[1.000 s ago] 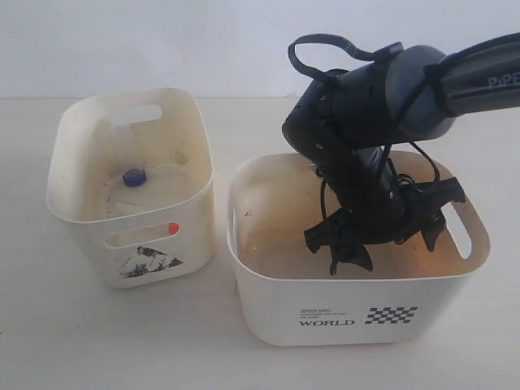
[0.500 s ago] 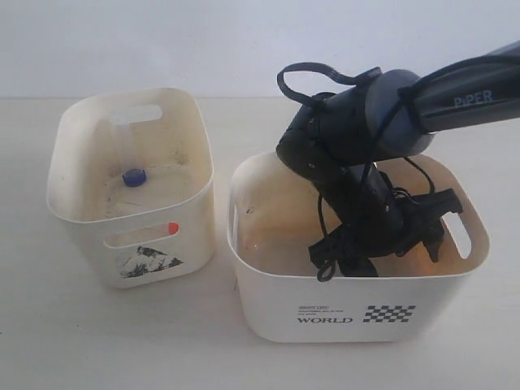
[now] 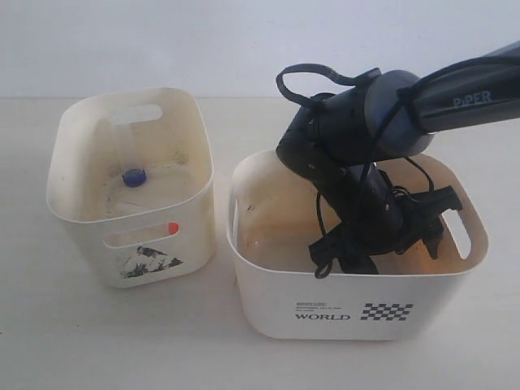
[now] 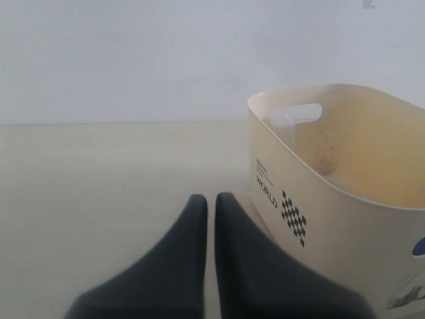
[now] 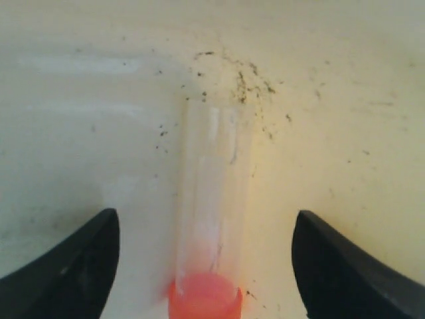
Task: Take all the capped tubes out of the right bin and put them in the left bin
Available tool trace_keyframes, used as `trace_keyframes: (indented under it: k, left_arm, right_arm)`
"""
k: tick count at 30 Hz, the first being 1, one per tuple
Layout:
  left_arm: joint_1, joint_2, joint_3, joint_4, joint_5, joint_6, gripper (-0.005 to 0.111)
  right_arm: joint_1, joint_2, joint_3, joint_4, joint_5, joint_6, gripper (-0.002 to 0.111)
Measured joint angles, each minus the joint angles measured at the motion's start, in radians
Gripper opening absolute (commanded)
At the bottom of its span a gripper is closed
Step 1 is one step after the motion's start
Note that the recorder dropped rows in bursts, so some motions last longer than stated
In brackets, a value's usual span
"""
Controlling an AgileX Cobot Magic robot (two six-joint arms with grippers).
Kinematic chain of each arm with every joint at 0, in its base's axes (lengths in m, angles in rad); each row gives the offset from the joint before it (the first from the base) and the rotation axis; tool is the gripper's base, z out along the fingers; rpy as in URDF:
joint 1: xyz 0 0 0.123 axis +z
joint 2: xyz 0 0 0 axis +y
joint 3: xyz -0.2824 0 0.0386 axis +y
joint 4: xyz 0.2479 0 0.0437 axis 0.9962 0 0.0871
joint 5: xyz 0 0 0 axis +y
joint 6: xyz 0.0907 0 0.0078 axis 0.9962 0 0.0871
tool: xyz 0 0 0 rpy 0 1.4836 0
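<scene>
Inside the right bin [image 3: 268, 284], the wide one marked "WORLD", my right gripper [image 3: 386, 248] hangs low and open. In the right wrist view a clear capped tube [image 5: 212, 173] with an orange-red cap [image 5: 204, 299] lies on the bin floor between the spread fingers [image 5: 66, 272], touching neither. The left bin [image 3: 73, 211], with the picture sticker, holds a blue cap [image 3: 134, 176], and an orange-red spot [image 3: 172, 228] shows through its front slot. My left gripper [image 4: 211, 199] is shut on nothing, well above the table beside the right bin [image 4: 312, 193].
The right arm [image 3: 366, 122] with its looped cable [image 3: 305, 77] leans over the right bin's back rim. Both bins stand side by side on a pale table [image 3: 122, 341], a narrow gap between them. A white wall [image 3: 162, 41] is behind.
The right arm has dropped deeper into the right bin and shifted slightly left; over the last half second it hardly moved. The left bin's contents are unchanged.
</scene>
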Motion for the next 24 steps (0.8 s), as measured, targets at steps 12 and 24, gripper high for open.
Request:
trace_keyframes:
  k: [12, 24]
  left_arm:
    - [0.0, 0.0, 0.0, 0.0, 0.0, 0.0, 0.004]
    - [0.0, 0.0, 0.0, 0.0, 0.0, 0.0, 0.004]
  right_arm:
    - [0.0, 0.037, -0.001, -0.019, 0.0, -0.005, 0.056]
    - [0.0, 0.066, -0.004, -0.025, 0.018, -0.012, 0.04]
